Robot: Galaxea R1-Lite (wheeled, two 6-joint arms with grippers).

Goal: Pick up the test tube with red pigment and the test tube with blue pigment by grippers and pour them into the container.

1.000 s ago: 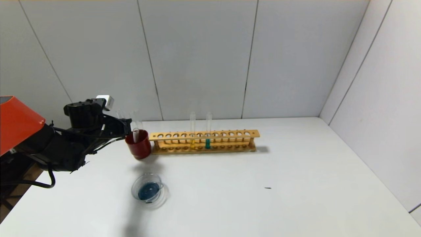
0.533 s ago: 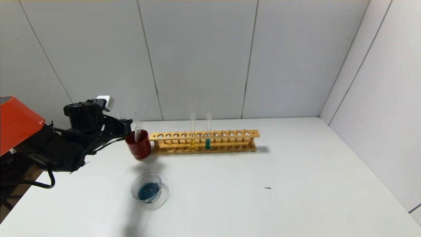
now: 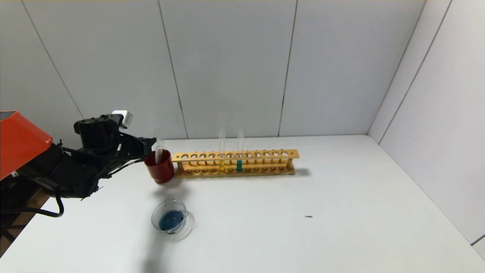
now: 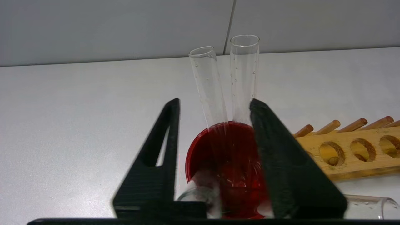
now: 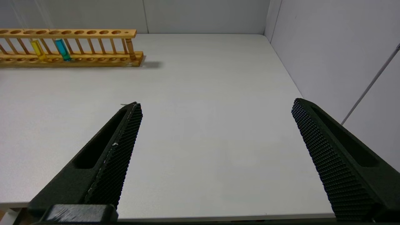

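My left gripper (image 3: 150, 146) is open at the rim of a dark red cup (image 3: 160, 169). In the left wrist view its fingers (image 4: 272, 140) stand apart on either side of the cup (image 4: 231, 162). Two empty clear tubes (image 4: 243, 75) lean in the cup, and a third clear tube (image 4: 200, 195) lies loose and blurred between the jaws. No orange-red liquid shows. A tube with blue pigment (image 3: 239, 163) stands in the wooden rack (image 3: 235, 155), also seen in the right wrist view (image 5: 62, 50). The container (image 3: 172, 220) holds dark blue liquid. My right gripper (image 5: 215, 104) is open and empty above the table's front edge.
A tube with yellow liquid (image 3: 221, 165) stands beside the blue one in the rack. The cup touches the rack's left end. A small dark speck (image 3: 308, 216) lies on the white table (image 3: 341, 227). Walls close the back and right sides.
The tube at the cup has tipped from leaning left to more upright and sunk into the cup. My left gripper has shifted slightly right. The right arm is unchanged.
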